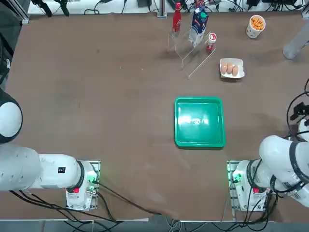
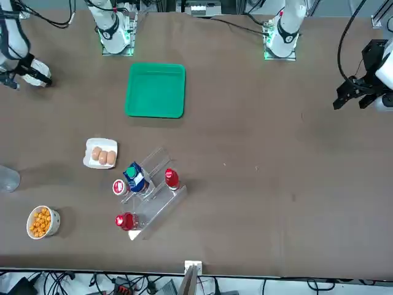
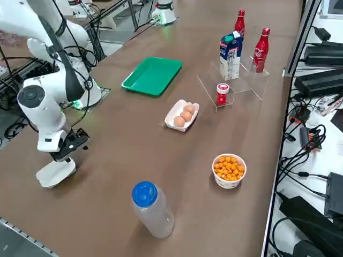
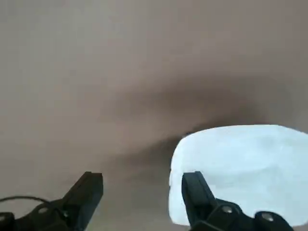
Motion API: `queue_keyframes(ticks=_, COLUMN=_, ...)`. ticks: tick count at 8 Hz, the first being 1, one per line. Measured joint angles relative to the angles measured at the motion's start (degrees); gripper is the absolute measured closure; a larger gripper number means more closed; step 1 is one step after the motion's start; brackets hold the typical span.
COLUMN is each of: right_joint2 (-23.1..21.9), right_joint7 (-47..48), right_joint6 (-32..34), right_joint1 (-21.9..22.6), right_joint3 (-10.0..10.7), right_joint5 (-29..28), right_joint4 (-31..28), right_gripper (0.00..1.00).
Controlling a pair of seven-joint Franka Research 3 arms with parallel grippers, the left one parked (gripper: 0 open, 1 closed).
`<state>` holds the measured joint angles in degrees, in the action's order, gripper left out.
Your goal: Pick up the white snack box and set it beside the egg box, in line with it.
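From overhead, one glossy green tray (image 1: 200,121) is sitting mid-worktop (image 1: 96,96), and the egg box (image 1: 231,68) is showing three brown eggs. From the side, the right tool (image 3: 75,143) is hovering over the smooth, round-cornered white snack box (image 3: 55,172) near the worktop's edge. At the wrist, the fingers (image 4: 198,195) are spread open, one overlapping the box.

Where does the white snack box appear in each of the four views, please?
Top: out of frame, past the right edge.
Front: far left, upper edge, white snack box.
Right side: lower left, under the right gripper.
Wrist: beside one of the fingers.
Shared landmark: egg box.
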<state>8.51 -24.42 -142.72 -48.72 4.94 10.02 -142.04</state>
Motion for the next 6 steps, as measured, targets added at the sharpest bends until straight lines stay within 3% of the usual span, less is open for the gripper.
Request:
queue_keyframes(ticks=3, right_joint2=4.2, right_joint7=-4.0, right_joint6=-6.8, right_joint1=-3.8, right_joint3=0.0, right_joint5=0.1, right_joint4=-0.1, right_gripper=0.03)
queue_keyframes(ticks=5, right_joint2=4.4, right_joint7=-4.0, right_joint6=-7.0, right_joint1=-3.8, right_joint3=-0.1, right_joint5=0.1, right_joint4=0.0, right_gripper=0.18)
queue_keyframes(ticks=6, right_joint2=4.3, right_joint7=-4.0, right_joint6=-6.7, right_joint1=-3.8, right_joint3=-0.2, right_joint5=0.1, right_joint4=0.1, right_gripper=0.39)
